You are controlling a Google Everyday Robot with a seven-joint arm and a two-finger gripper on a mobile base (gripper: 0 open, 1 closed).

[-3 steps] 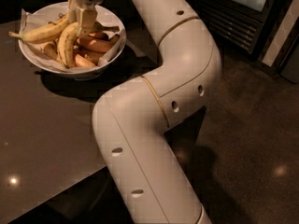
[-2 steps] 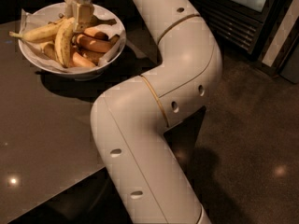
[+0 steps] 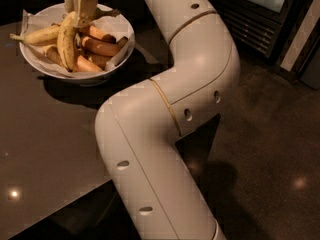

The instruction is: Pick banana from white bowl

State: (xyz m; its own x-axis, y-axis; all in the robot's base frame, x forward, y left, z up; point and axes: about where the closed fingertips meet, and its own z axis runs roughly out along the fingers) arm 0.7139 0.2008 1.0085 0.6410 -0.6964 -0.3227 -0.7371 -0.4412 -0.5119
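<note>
The white bowl (image 3: 36, 67) lined with crinkled paper stands at the far left of the dark table. The strongly curved yellow banana (image 3: 65, 41) stands nearly upright in it, with its upper end between the fingers of my gripper (image 3: 77, 11) and its lower end still down among the other fruit. The gripper reaches down from the top edge over the back of the bowl and is shut on the banana's top end. Its upper part is cut off by the frame.
A longer, nearly straight banana (image 3: 37, 35) and stubby orange-toned bananas (image 3: 100, 48) lie in the bowl. My white arm (image 3: 165, 114) bends across the middle of the view. The dark table (image 3: 45, 144) ends at the lower middle. A dark cabinet (image 3: 260, 19) stands at the back right.
The gripper has risen toward the top edge. The curved banana's upper end has come up with it, so the banana now stands steeper in the bowl.
</note>
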